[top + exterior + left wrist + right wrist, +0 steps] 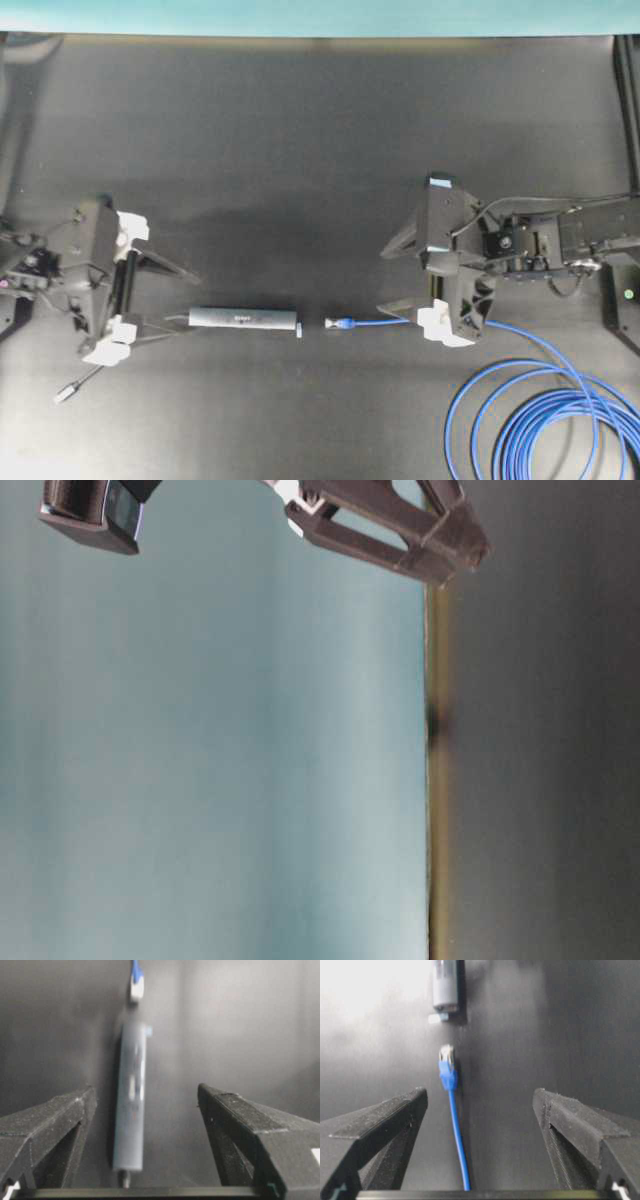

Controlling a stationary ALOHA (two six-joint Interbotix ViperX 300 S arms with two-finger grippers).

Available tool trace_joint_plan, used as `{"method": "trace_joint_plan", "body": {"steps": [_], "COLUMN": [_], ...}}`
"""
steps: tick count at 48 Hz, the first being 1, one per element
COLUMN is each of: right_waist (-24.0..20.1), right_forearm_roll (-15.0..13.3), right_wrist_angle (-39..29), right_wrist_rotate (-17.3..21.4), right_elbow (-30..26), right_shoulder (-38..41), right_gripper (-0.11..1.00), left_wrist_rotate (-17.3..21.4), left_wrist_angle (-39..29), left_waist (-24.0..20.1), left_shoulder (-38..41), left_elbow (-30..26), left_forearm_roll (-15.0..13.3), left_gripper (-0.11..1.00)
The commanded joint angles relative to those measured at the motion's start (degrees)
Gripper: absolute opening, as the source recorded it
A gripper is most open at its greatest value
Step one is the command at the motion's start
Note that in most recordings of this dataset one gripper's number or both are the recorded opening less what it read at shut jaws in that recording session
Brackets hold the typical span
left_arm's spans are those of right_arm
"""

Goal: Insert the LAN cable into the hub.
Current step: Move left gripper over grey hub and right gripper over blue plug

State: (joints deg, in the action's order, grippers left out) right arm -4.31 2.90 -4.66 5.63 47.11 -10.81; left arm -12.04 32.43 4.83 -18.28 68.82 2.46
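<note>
Left gripper (158,300) spread wide near the surface's (300,150) left edge, empty, just left of the hub (243,318). Right gripper (398,282) likewise wide and empty, above the LAN cable (372,323). Plug just right of the hub, apart; coils at the lower right corner.

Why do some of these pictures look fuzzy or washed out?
Left wrist view: the hub is smeared and soft. Right wrist view: bright glare whitens the top-left corner of the table, though the LAN cable plug stays fairly crisp. Table-level view: tilted sideways, mostly hazy teal backdrop. Overhead view: even but slightly grainy.
</note>
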Motion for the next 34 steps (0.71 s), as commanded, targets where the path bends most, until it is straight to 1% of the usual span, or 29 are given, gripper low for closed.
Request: {"method": "trace_joint_plan", "body": {"steps": [1, 8, 13, 26, 34], "right_waist": [-0.35, -0.44, -0.62, -1.23, -1.41], "right_forearm_roll": [-0.18, -0.26, -0.18, 0.00, 0.09], "right_wrist_angle": [0.88, 0.88, 0.88, 0.79, 0.70], "right_wrist_rotate": [0.26, 0.44, 0.53, 0.62, 0.62], "right_elbow": [-0.62, -0.62, -0.62, -0.44, -0.44], "right_shoulder": [0.18, 0.18, 0.09, 0.00, -0.09], "right_gripper": [0.82, 0.82, 0.82, 0.82, 0.82], "left_wrist_rotate": [-0.44, -0.79, -0.88, -0.79, -0.88], "left_wrist_angle": [4.92, 12.13, 15.73, 19.51, 21.18], "left_waist": [0.09, 0.09, 0.18, 0.18, 0.26], "left_shoulder": [3.69, 11.25, 15.73, 24.79, 28.56], "left_elbow": [0.18, -0.62, -2.29, -6.86, -8.09], "left_forearm_roll": [0.18, 0.18, 0.18, 0.18, 0.18], "left_gripper": [0.78, 0.78, 0.78, 0.78, 0.78]}}
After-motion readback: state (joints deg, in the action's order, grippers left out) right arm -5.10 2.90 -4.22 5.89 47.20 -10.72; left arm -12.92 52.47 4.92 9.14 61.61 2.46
